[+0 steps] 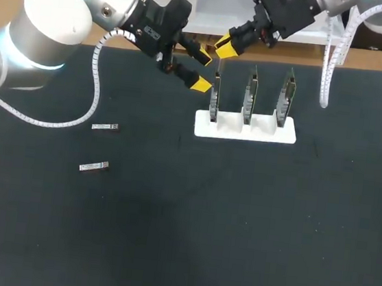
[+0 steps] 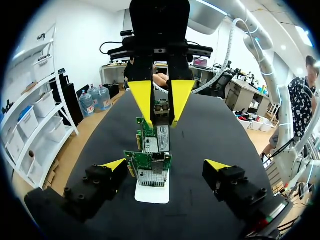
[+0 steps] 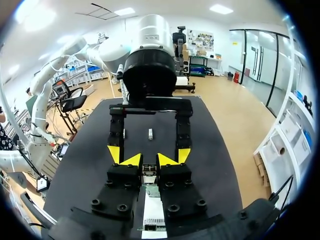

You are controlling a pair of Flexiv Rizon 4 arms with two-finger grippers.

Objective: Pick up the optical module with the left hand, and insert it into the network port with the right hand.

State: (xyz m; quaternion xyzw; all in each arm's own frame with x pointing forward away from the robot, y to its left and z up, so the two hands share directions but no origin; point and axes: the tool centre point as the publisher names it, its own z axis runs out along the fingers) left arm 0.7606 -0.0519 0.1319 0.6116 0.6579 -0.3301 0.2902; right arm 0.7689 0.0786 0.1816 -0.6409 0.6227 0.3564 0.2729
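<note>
Matt black table mat (image 1: 237,224), smooth white plastic stand (image 1: 245,132), shiny metal optical modules (image 1: 94,166)

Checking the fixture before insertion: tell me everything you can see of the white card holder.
The white holder is a flat rectangular block, plastic-looking, lying on the black table toward its far edge. Three slots in a row each hold a green network card upright on edge. The right gripper, shut on an optical module, hangs over the card nearest my left arm; the open left gripper is close beside that card. Whether they touch it cannot be told.
</note>
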